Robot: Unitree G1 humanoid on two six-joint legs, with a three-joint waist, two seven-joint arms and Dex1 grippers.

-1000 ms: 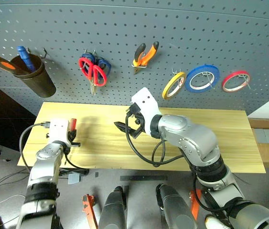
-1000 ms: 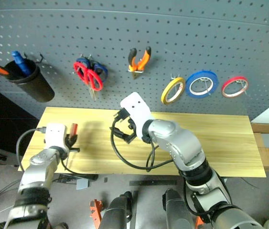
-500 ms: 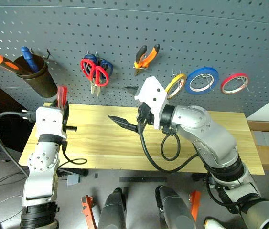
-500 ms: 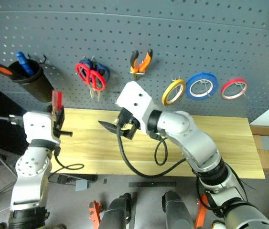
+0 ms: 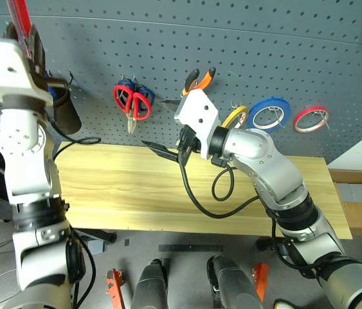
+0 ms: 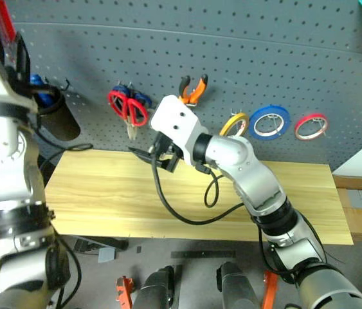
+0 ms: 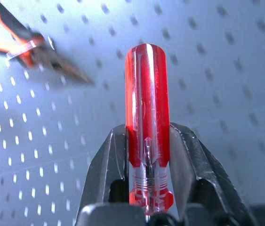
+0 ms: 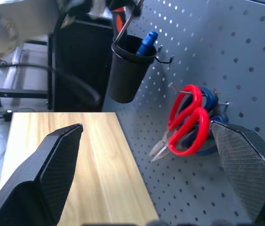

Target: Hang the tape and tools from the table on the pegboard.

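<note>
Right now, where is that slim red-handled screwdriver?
The red-handled screwdriver is clamped between the left gripper's fingers, held high at the far left in front of the pegboard, just above the black cup.

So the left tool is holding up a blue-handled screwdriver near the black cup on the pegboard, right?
Not quite: the screwdriver in the left tool has a red handle, as the left wrist view shows. It is held up near the black cup on the pegboard.

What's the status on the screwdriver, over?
Left gripper shut on slim red-handled screwdriver, raised by black cup on dark grey pegboard. Right gripper open, empty. Nothing in the way.
</note>
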